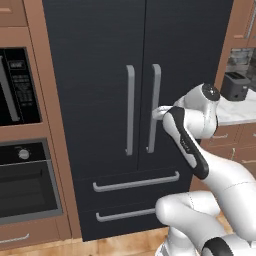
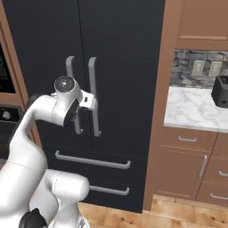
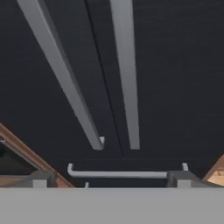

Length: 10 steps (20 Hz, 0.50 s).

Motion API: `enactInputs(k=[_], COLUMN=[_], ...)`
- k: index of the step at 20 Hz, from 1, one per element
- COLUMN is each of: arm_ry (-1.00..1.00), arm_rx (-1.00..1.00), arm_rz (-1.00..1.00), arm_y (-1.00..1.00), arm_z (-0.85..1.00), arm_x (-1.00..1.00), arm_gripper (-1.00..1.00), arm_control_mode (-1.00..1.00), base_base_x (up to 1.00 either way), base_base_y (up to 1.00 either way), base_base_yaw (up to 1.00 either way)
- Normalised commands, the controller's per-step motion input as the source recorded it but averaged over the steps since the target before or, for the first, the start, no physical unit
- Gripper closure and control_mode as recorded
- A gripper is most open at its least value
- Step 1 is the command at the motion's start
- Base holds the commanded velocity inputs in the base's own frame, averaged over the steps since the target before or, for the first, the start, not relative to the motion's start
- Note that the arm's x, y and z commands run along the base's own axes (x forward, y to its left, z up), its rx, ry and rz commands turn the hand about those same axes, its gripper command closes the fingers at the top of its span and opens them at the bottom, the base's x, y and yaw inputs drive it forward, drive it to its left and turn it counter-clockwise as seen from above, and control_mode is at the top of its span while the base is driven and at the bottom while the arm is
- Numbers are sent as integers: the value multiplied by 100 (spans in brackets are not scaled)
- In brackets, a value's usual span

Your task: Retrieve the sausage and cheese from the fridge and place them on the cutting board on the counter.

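Observation:
The tall black fridge point(image 1: 100, 75) stands straight ahead with both doors shut. Its two grey bar handles, left point(image 1: 130, 110) and right point(image 1: 154, 107), run side by side at the middle seam. My gripper point(image 1: 160, 112) hovers right at the right handle point(image 2: 94, 95), about halfway up it. In the hand view the fingertips point(image 3: 40, 180) stand wide apart, open and empty, with both handles point(image 3: 127, 74) close ahead. The sausage and cheese are hidden behind the shut doors. The cutting board is out of view.
Two fridge drawers with grey handles point(image 1: 135, 182) sit below the doors. Brown-framed wall ovens point(image 1: 22, 175) flank the fridge on the left. On the right, a marble wall counter point(image 2: 191, 111) carries a black toaster point(image 2: 221, 91) above wooden drawers point(image 2: 191, 169).

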Motion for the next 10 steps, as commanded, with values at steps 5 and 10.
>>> enactInputs(k=[5, 10], arm_ry=[0, -6], arm_rx=[4, 3], arm_rz=[-6, -7], arm_y=[-26, -5], arm_z=[17, 6], arm_x=[46, 53], arm_gripper=[-100, -100], arm_control_mode=[-100, -100], base_base_x=[0, 0], base_base_y=[0, 0], base_base_yaw=[0, 0])
